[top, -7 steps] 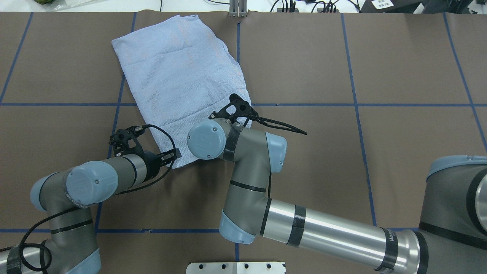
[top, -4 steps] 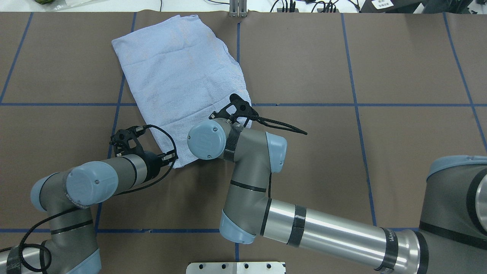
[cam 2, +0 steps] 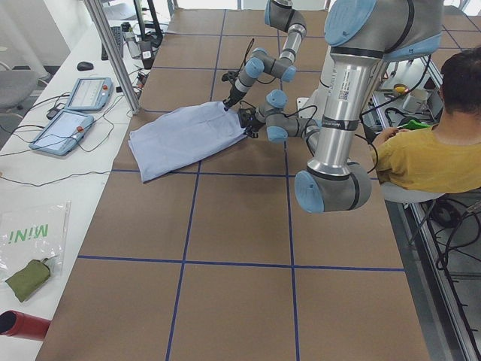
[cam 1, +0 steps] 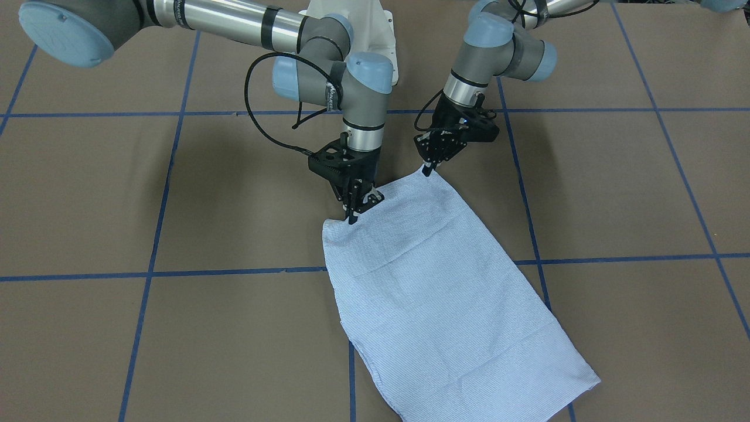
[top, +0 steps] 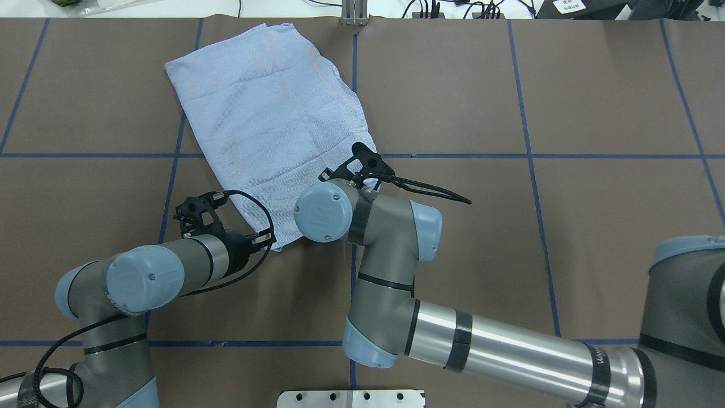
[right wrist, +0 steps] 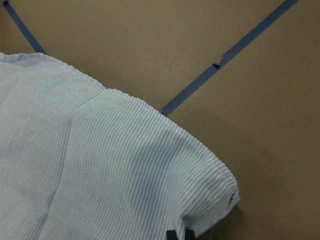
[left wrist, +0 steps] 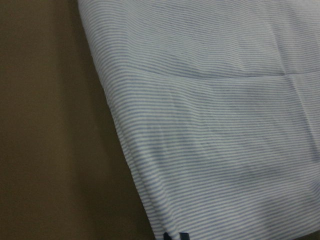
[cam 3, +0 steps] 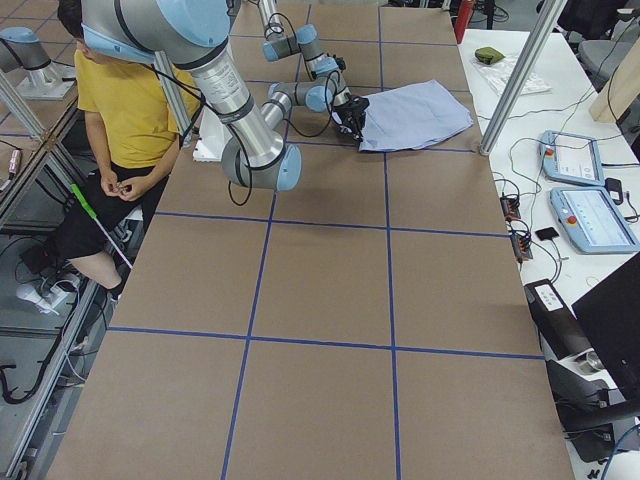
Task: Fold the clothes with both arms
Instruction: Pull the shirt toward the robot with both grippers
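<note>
Nearby, a seated person (cam 2: pixel 428 150) and tablets (cam 2: pixel 62 131) flank the table (top: pixel 566 226) while both jaws pinch the shirt (top: pixel 272 113).

Bright even overhead light; soft shadows; wrist views slightly blurred.

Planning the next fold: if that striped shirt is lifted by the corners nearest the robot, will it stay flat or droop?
Probably droops: the shirt lies in soft creases, so it should sag between the left pincer and right pincer. Likely light, being thin. Its folded layers may slide apart.
</note>
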Motion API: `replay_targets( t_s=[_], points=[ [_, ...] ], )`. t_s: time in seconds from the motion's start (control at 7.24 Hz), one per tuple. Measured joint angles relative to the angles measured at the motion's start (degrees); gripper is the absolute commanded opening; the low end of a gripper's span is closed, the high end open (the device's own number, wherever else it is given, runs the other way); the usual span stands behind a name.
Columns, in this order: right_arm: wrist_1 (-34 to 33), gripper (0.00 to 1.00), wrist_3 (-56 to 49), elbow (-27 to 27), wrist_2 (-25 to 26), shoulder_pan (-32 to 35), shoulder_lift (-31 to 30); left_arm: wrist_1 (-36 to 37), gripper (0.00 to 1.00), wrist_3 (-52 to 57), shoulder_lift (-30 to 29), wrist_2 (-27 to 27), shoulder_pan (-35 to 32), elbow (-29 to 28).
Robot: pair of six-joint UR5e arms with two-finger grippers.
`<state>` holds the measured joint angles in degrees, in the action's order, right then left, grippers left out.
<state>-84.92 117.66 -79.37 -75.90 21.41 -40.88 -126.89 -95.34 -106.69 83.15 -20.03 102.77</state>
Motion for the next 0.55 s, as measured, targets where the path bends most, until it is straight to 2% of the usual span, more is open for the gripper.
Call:
replay_targets(
  t_s=[0.28,0.55],
  points=[
    [0.36,0.0,-0.29,-8.18,0.72,-0.66,-6.24,0.17,0.0,-0.05,-3.06,0.37,0.54,1.25],
    [-0.93,0.0,-0.4,-20.06,2.96,-3.82,-13.42,0.95,0.0,-0.43,-3.98,0.39,2.78,4.58]
  ],
)
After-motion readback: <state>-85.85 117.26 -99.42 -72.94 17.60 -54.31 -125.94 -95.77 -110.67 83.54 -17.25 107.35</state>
